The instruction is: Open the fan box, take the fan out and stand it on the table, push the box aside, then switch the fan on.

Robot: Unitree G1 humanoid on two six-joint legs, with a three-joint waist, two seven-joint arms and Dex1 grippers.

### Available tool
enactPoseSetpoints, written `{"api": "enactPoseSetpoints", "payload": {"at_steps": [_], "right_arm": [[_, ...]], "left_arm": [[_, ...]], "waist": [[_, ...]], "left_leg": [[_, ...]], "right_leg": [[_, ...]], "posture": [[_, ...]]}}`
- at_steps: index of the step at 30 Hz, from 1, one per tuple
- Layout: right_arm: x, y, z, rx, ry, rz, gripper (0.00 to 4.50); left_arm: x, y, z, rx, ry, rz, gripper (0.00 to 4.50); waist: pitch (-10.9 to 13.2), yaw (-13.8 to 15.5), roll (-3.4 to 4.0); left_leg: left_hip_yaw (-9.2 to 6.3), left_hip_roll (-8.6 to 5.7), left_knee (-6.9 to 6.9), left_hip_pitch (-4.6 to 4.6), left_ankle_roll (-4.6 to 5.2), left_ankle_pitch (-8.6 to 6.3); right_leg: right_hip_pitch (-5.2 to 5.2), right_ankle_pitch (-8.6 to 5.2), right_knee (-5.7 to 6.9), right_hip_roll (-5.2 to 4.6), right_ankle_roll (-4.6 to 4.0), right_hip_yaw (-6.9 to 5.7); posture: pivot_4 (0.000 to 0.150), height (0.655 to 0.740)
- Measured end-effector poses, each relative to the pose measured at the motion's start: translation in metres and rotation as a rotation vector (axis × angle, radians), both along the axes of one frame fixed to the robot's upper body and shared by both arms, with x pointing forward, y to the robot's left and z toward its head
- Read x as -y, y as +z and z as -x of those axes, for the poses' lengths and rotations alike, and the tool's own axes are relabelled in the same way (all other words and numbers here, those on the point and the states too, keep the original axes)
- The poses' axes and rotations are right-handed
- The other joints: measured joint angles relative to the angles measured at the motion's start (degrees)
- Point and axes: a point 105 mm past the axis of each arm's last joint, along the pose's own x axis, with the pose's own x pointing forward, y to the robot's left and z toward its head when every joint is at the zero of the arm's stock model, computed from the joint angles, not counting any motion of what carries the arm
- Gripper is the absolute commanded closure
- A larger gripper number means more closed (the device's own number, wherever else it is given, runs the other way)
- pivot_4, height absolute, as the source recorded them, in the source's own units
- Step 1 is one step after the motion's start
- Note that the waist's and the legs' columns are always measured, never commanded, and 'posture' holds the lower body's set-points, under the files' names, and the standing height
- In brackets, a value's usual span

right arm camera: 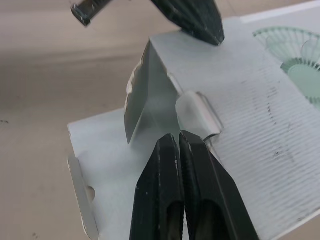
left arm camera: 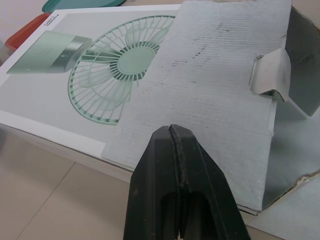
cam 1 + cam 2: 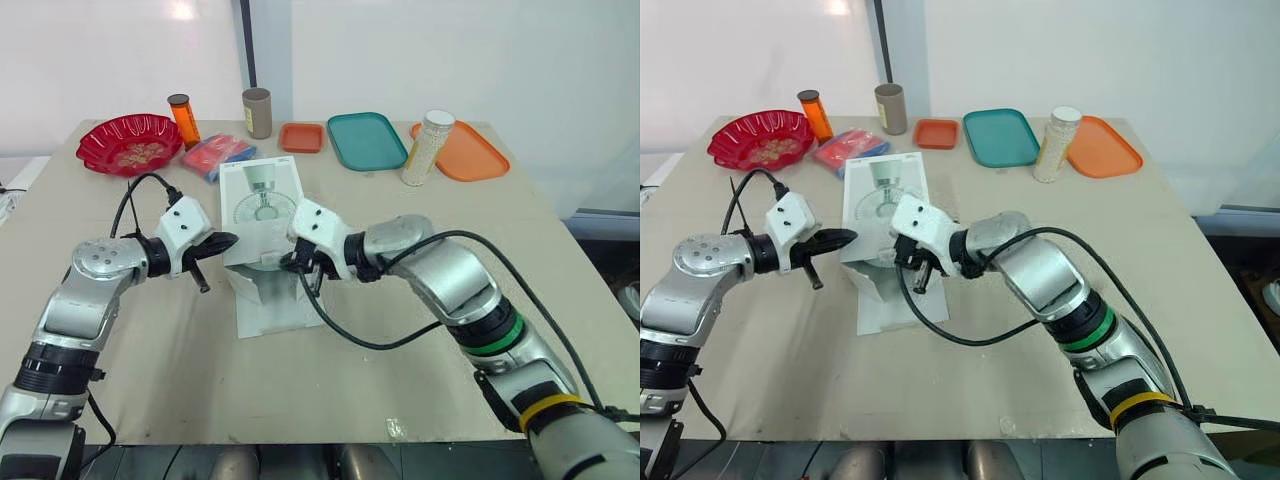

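Lying flat, the fan box (image 3: 262,200) is open at its near end

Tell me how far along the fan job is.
Done: the box is open at its near end, flaps folded out. In hand: left gripper and right gripper, both shut, at that opening. Left: taking the fan out, standing it, pushing the box aside, switching on.

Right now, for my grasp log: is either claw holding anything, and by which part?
Nothing is held. The left claw and right claw are both shut, tips at the open flap of the box.
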Motion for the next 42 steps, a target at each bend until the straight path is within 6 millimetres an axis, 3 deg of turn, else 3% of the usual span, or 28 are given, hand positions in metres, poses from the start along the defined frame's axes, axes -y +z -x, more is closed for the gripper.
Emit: {"api": "enactPoseSetpoints", "payload": {"at_steps": [4,14,26,31,33,37,42], "right_arm": [[0.012,-0.011,0.004,-0.021,0.011,0.041,4.46],[0.028,-0.018,0.0,0.056,0.043,0.113,4.46],[0.046,-0.023,-0.026,0.154,-0.019,0.178,4.46],[0.081,-0.049,-0.052,0.11,-0.171,0.279,4.46],[0.086,-0.052,-0.056,0.12,-0.182,0.297,4.46],[0.086,-0.056,-0.064,0.133,-0.207,0.301,4.46],[0.069,-0.05,-0.079,0.142,-0.264,0.211,4.46]], "left_arm": [[0.0,0.0,0.0,0.007,-0.002,-0.003,4.5],[-0.001,-0.001,-0.001,0.01,0.002,-0.008,4.5],[-0.002,-0.003,-0.001,0.012,0.018,-0.007,4.5],[-0.003,-0.002,0.002,0.019,0.018,-0.007,4.5],[-0.002,-0.001,0.002,0.023,0.016,-0.007,4.5],[-0.003,-0.002,0.002,0.021,0.02,-0.009,4.5],[-0.003,-0.002,0.003,0.024,0.024,-0.012,4.5]], "waist": [[0.0,0.01,0.0],[0.0,0.0,0.0],[-0.11,0.02,-0.03],[-0.08,0.02,0.0],[-0.08,-0.16,0.02],[-0.07,-0.28,0.03],[-0.07,-0.31,0.03]], "left_leg": [[0.0,0.0,0.0,-0.01,0.0,0.0],[0.0,0.0,0.01,0.04,0.0,0.0],[0.0,0.0,0.03,0.21,0.0,0.01],[0.03,-0.01,0.01,0.15,0.0,0.0],[0.04,0.01,-0.03,0.11,0.04,-0.02],[0.04,0.01,-0.04,0.13,0.02,-0.01],[0.04,0.0,-0.04,0.13,0.02,0.0]], "right_leg": [[0.0,0.0,-0.01,0.0,0.0,0.0],[0.03,0.0,0.0,0.01,0.0,0.0],[0.2,0.01,0.0,0.0,-0.01,0.0],[0.11,0.0,-0.01,0.0,0.0,0.04],[0.04,-0.02,-0.01,0.02,-0.03,0.05],[0.05,-0.01,0.01,0.01,-0.04,0.06],[0.07,-0.01,0.01,0.0,-0.04,0.04]], "posture": [[0.15,0.74],[0.15,0.74],[0.15,0.74],[0.15,0.74],[0.15,0.74],[0.15,0.74],[0.15,0.74]]}}
